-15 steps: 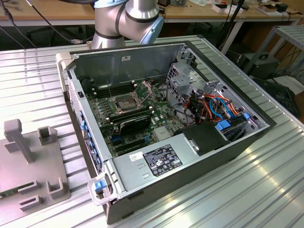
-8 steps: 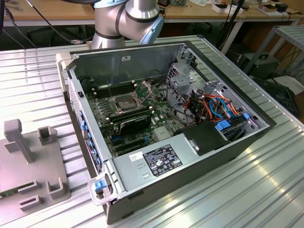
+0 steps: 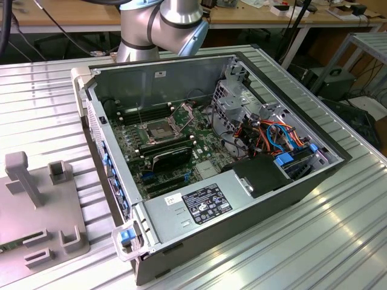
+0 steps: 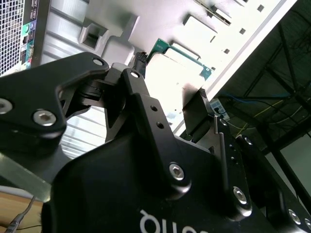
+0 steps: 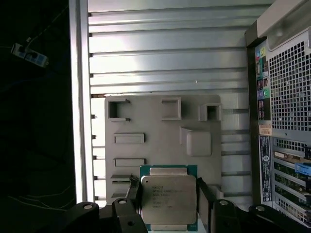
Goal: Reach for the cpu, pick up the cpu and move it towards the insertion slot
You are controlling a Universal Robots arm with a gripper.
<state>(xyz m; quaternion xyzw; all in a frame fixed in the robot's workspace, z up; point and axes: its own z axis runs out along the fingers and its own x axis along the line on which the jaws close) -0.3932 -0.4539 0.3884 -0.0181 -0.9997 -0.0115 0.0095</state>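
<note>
At the exterior view's left, a grey fixture plate is laid on the ribbed metal table. In the first wrist view the gripper is seen over that plate, jaws closed to chip width. The cpu is clamped by opposite edges between the two black fingers, metal face toward the camera, outside the computer case. Centre: the case is laid open on its side, with the arm base behind it. The insertion slot is seen on the motherboard, dark centre exposed. Further right, a labelled power supply and orange and blue cables are seen.
</note>
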